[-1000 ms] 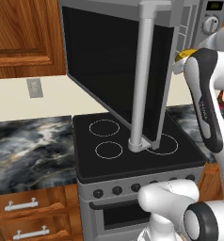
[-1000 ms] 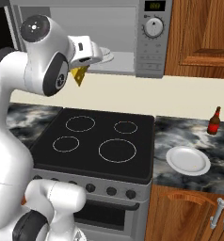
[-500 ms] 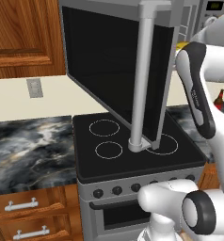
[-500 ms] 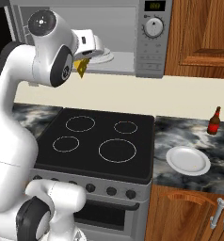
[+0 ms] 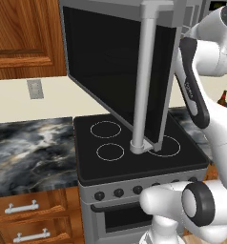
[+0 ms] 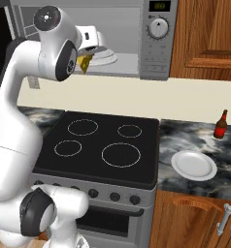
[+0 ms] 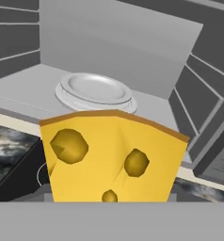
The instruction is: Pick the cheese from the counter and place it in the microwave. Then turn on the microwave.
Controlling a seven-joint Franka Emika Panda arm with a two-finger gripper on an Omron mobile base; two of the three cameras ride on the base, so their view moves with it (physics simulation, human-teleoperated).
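Gripping cheese [image 7: 113, 157] at open microwave [image 6: 158, 48] mouth, gripper [image 6: 85, 61] fingertips hidden behind it

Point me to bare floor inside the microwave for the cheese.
Grey floor left and right of the turntable plate, out to the ribbed side walls of the microwave, and the front strip. The cheese hangs just outside; the middle is taken.
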